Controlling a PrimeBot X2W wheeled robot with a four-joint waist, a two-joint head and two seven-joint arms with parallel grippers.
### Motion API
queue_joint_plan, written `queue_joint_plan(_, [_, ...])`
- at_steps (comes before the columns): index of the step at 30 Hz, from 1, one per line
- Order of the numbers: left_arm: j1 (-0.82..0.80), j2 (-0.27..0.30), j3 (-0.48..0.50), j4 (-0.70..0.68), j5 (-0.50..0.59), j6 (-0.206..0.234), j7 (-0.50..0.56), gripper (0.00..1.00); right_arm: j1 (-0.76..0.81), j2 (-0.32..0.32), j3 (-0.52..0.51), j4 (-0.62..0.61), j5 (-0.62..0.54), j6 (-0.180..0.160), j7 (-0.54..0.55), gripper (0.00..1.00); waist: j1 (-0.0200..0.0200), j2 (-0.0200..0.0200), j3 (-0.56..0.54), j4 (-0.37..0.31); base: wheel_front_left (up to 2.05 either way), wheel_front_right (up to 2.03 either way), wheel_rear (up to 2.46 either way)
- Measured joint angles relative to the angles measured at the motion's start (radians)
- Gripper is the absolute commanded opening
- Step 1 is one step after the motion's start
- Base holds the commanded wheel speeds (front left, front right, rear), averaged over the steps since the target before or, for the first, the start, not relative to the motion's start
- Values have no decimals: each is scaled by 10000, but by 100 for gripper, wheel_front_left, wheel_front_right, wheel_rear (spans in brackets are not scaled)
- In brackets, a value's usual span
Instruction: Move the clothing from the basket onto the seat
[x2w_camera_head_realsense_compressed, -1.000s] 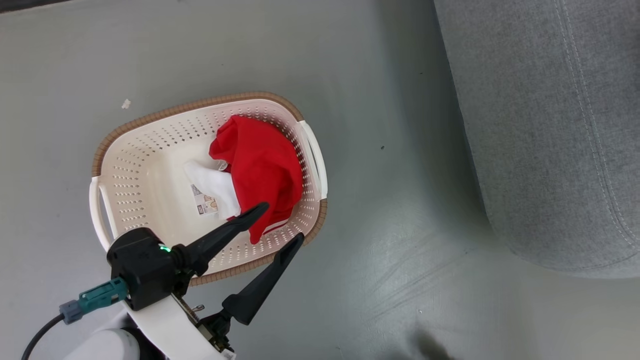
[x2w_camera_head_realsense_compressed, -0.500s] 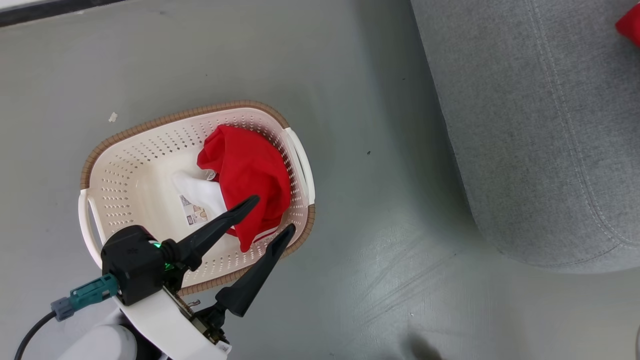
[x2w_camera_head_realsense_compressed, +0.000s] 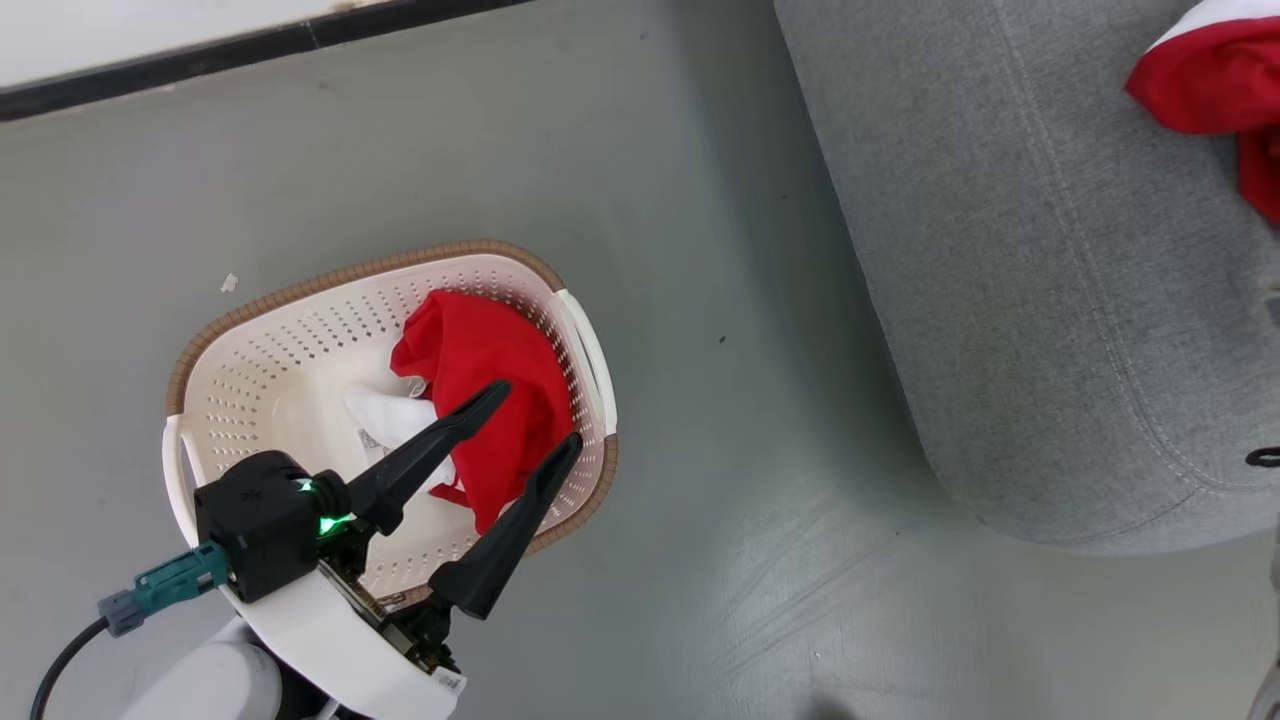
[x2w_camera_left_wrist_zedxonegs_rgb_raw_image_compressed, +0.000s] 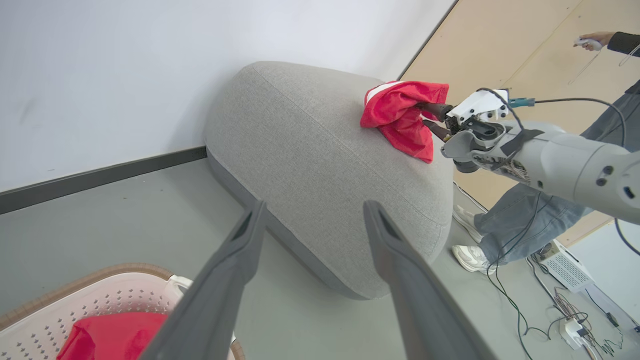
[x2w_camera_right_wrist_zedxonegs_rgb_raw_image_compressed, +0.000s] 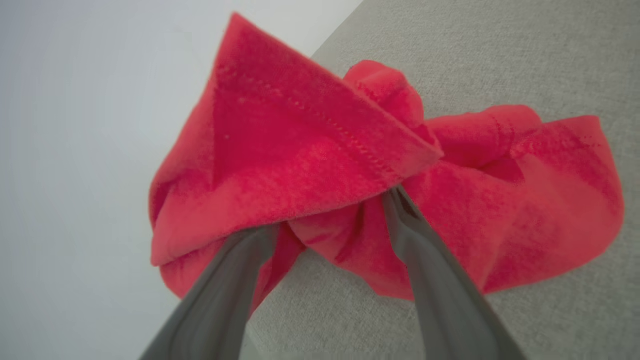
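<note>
Nearest the robot, the left gripper (x2w_camera_head_realsense_compressed: 537, 411) hangs over the right-hand end of the basket (x2w_camera_head_realsense_compressed: 250, 380), its fingers spread wide with nothing between them. The red garment in the basket (x2w_camera_head_realsense_compressed: 470, 350) lies bunched just under the tips. The pick looks best made by going straight down onto the high fold and closing on a thick gather. Keep the fingers off the perforated wall so the basket is not dragged across the floor (x2w_camera_head_realsense_compressed: 720, 520).

Farther off, on the sofa (x2w_camera_head_realsense_compressed: 1000, 250), the right gripper (x2w_camera_right_wrist_zedxonegs_rgb_raw_image_compressed: 332, 212) stands with its fingers apart. The red garment on the sofa (x2w_camera_right_wrist_zedxonegs_rgb_raw_image_compressed: 300, 150) lies slumped over and around the tips rather than pinched. The step in hand reads as the let-go. To finish it cleanly, I would draw the fingers back along their own line, low and slow, since a fold hooked over a tip could ride back with them. The cloth seems to sit near the sofa's far rounded edge, so a tug that way risks tipping it off.

The garment in the basket is a crumpled bright red heap against the end wall and handle. A white panel (x2w_camera_head_realsense_compressed: 385, 410) spills from it toward the middle of the bottom. The one on the sofa is a loose red mound, with a stitched hem standing up in a peak and a strip of white along its top.
</note>
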Motion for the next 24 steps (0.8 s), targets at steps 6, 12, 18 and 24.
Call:
queue_joint_plan(6, [0, -86, -2, 242, -25, -42, -140, 100, 499, 213, 502, -236, 75, 0, -102, 100, 0, 0, -341, -105, 0, 0, 0])
queue_joint_plan(12, [1, -228, 31, 587, -102, -67, -353, 100, 1075, 313, 1124, -700, 247, 0, -299, 100, 0, 0, -746, -189, 0, 0, 0])
queue_joint_plan(18, [38, -255, 245, 1047, -171, -59, -623, 100, 1703, 506, 2023, -1179, 414, -2, -437, 100, 0, 0, -1207, -227, 0, 0, 0])
queue_joint_plan(24, [151, -343, 445, 1450, -171, 59, -951, 100, 2299, 614, 3219, -1705, 401, 0, -612, 100, 0, 0, -1696, -185, 0, 0, 0])
